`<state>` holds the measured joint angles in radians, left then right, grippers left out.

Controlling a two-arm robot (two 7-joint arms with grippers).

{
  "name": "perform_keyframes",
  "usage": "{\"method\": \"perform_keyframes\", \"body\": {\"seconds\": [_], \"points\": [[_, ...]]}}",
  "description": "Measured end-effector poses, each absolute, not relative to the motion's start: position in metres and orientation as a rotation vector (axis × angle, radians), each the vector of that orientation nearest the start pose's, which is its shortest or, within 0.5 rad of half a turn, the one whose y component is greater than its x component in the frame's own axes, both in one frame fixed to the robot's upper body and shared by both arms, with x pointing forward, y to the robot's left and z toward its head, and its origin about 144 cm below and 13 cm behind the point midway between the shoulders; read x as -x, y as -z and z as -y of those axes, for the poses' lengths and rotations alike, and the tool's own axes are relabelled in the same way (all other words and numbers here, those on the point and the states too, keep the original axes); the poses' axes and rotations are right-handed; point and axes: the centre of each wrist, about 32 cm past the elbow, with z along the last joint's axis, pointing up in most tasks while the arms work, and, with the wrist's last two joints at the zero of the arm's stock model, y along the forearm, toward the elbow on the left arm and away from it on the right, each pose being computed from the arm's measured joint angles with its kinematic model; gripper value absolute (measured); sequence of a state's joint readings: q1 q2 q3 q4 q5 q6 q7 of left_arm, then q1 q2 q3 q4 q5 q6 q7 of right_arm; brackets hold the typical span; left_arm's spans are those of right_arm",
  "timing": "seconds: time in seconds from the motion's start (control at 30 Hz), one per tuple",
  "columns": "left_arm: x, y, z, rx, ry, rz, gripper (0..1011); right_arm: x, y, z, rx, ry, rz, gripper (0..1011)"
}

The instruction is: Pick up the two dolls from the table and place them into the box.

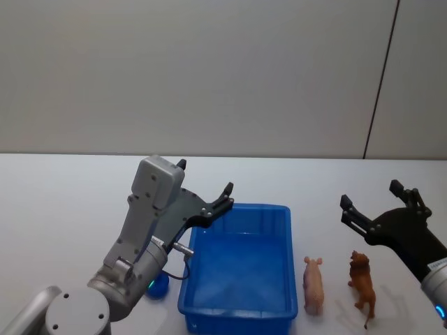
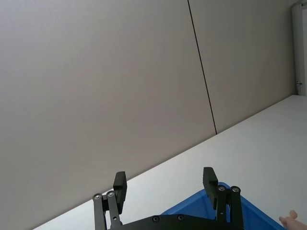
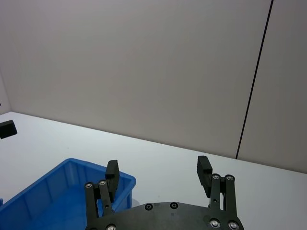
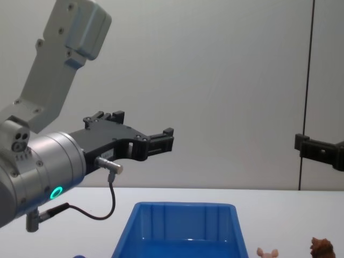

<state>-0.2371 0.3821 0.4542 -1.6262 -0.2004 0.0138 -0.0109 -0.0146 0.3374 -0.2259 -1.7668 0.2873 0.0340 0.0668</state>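
The white table [image 1: 63, 209] takes the whole lower part of the head view and runs back to a plain grey wall [image 1: 209, 70]. On it stands the blue box [image 1: 237, 322], close to the robot. Its front edge is almost at the bottom of this view, and in the chest view [image 4: 183, 215] the lower part of the box is cut off.

The left arm [image 1: 150, 209] rises from the lower left and hides the far left corner of the box. The left gripper [image 1: 204, 176] hangs in the air over the far left corner of the box, well above the rim. Its two black fingers [image 2: 120, 184] stand wide apart and hold nothing.

The right gripper [image 1: 371, 193] is raised to the right of the box, beyond the dolls. Its fingers [image 3: 204, 167] are also spread wide with nothing between them. In the chest view only a dark part of it [image 4: 314, 148] shows at the right edge.

Both dolls are on the table, outside of the box. The pale pink doll [image 1: 313, 285] lies just beside the right wall of the box, with a narrow gap. The reddish-brown doll [image 1: 362, 287] stands a little further right, apart from the pink one. In the chest view only their tops show.

A small blue thing [image 1: 159, 286] lies left of the box, mostly hidden by the left arm; I cannot tell what it is.
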Motion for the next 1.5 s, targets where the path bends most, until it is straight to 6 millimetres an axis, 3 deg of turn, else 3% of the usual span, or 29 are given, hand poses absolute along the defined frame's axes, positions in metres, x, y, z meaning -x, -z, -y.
{"method": "perform_keyframes", "body": {"seconds": [1.5], "points": [[-0.4920, -1.2044, -0.1984, -0.061, -1.124, 0.268, 1002, -0.4433, -1.1887, 0.2371, -0.026, 1.229, 0.075, 1001]]}}
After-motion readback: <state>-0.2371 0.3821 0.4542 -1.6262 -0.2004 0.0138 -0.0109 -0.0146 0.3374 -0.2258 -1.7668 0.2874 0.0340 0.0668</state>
